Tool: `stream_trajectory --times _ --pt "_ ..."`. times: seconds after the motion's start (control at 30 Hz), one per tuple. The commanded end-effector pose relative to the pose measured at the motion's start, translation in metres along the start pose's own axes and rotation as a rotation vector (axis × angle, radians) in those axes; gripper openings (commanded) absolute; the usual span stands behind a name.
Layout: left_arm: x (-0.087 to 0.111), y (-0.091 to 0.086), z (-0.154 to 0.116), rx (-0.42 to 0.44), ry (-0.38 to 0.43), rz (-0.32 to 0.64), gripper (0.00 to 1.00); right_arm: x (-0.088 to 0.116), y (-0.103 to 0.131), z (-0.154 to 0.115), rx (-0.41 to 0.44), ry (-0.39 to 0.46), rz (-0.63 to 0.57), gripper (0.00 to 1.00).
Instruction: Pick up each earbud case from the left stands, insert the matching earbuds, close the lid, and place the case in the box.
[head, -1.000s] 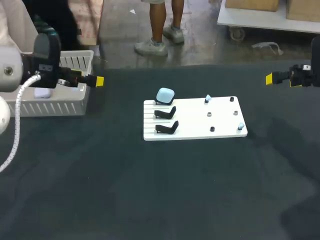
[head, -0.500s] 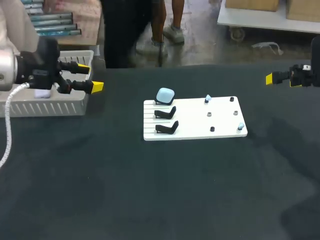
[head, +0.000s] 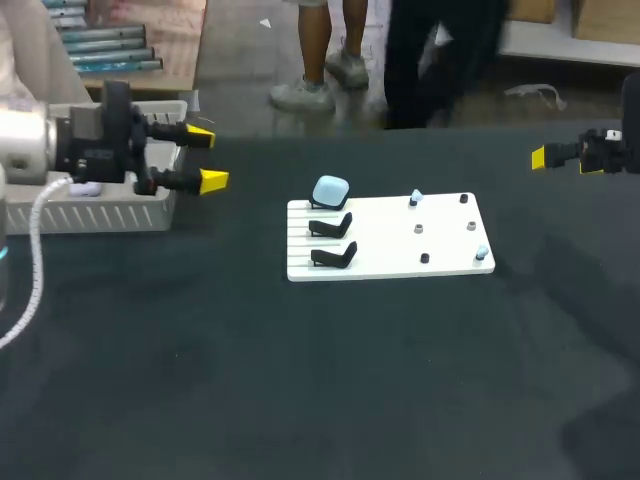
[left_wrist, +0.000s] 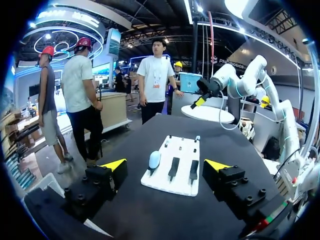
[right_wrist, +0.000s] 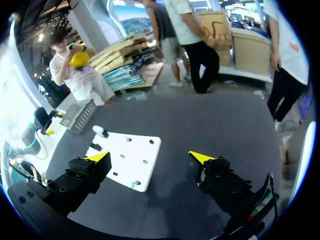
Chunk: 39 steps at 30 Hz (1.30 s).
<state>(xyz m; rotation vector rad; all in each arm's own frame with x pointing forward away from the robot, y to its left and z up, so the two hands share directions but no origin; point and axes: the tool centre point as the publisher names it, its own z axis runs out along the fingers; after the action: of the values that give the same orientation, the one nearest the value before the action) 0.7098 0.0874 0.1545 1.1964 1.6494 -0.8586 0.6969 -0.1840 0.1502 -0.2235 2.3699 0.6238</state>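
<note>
Left gripper (head: 205, 158), fingers wide, left of earbud case (head: 330, 190); skewed approach may knock it off the white board (head: 400, 250); right gripper (right_wrist: 150, 157) likewise spread

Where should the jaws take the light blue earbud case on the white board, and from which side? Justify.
Probably its upper half, from above: the case sits propped up at the white board's rear left corner, rounded top free, underside seated and hidden.
</note>
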Motion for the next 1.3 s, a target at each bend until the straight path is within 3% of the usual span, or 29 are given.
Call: stream_trajectory --times 0.03,0.27,0.57,1.3 --pt "-0.001 0.002 0.038 0.008 0.052 0.04 1.0 0.0 0.0 0.0 -0.001 0.0 -0.001 1.0" --pt "0.005 0.003 0.079 0.083 0.093 0.094 1.0 0.0 0.0 0.0 -0.001 0.0 -0.001 1.0" --pt "0.02 0.004 0.108 0.128 0.095 0.117 1.0 0.0 0.0 0.0 -0.001 0.0 -0.001 1.0" --pt "0.024 0.005 0.111 0.104 0.11 0.101 1.0 0.0 0.0 0.0 -0.001 0.0 -0.001 1.0"
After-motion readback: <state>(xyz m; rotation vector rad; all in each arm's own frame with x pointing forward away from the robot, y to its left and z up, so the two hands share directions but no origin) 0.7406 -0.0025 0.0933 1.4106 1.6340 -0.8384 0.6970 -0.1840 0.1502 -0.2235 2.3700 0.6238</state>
